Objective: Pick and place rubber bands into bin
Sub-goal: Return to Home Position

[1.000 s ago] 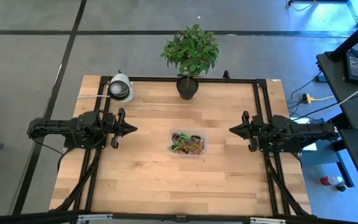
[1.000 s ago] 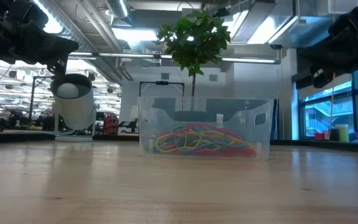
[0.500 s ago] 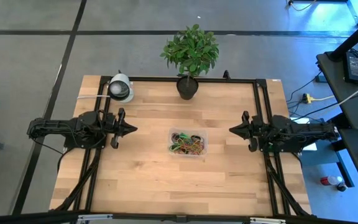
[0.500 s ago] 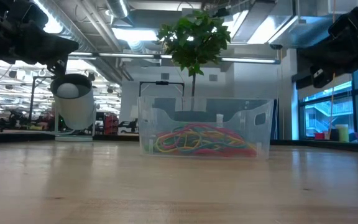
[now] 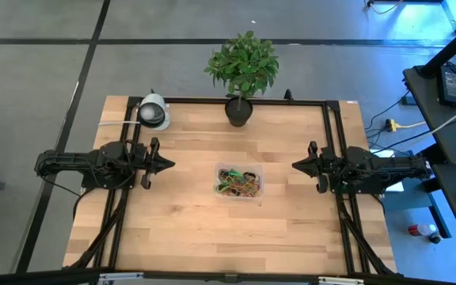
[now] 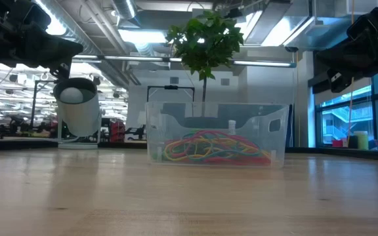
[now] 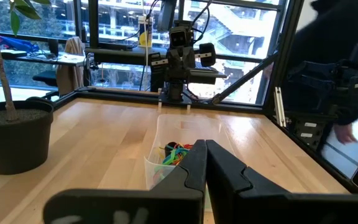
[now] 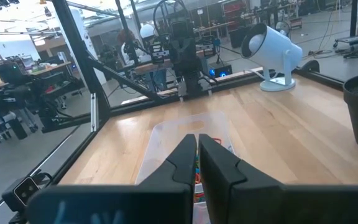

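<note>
The clear bin (image 5: 218,169) stands on the wooden table at its middle, bottom flat on the boards. A tangle of red, green, yellow and orange rubber bands (image 5: 238,184) lies inside it, and also shows through the bin's wall (image 6: 176,124) as rubber bands (image 6: 209,147). My left gripper (image 5: 171,165) hovers shut at the table's left side, pointing level toward the bin. My right gripper (image 5: 294,165) hovers shut at the right side, facing it. Both are well clear of the bin, with nothing between the fingers, as seen at my left gripper (image 7: 205,144) and my right gripper (image 8: 197,138).
A potted plant (image 5: 238,111) stands at the table's far edge, with a white spotlight lamp (image 5: 153,112) at the far left. Black frame rails (image 5: 331,134) run along the table's sides. A person (image 7: 328,74) stands beyond the table's edge. Bare boards (image 5: 212,229) lie between bin and near edge.
</note>
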`<action>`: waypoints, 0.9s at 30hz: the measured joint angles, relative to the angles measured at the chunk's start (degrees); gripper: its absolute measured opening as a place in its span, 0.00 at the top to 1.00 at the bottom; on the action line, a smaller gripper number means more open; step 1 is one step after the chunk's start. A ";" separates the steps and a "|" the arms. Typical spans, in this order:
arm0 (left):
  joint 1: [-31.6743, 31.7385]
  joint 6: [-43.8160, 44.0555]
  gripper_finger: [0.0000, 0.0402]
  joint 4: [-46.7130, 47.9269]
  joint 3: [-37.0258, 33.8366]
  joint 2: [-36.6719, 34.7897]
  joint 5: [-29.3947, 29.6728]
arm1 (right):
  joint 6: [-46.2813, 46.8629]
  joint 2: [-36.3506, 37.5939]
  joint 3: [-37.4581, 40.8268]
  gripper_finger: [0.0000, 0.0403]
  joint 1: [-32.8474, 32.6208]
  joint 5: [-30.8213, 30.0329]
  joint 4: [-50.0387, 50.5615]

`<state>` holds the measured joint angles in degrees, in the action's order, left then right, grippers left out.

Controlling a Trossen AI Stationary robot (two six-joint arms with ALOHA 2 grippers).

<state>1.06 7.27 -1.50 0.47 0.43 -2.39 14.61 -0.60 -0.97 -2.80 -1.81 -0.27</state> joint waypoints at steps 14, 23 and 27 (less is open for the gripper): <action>0.01 0.00 1.00 0.02 0.00 0.00 0.00 | 0.16 0.00 0.00 0.94 -0.01 0.00 0.00; 0.01 0.01 1.00 0.02 0.00 0.00 0.00 | 0.13 0.00 0.00 0.94 0.01 -0.01 0.00; 0.00 0.00 1.00 0.02 0.00 0.00 0.00 | 0.03 0.00 0.00 0.94 0.01 -0.02 0.00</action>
<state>1.06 7.27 -1.48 0.47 0.43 -2.39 14.63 -0.60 -0.97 -2.79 -1.83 -0.27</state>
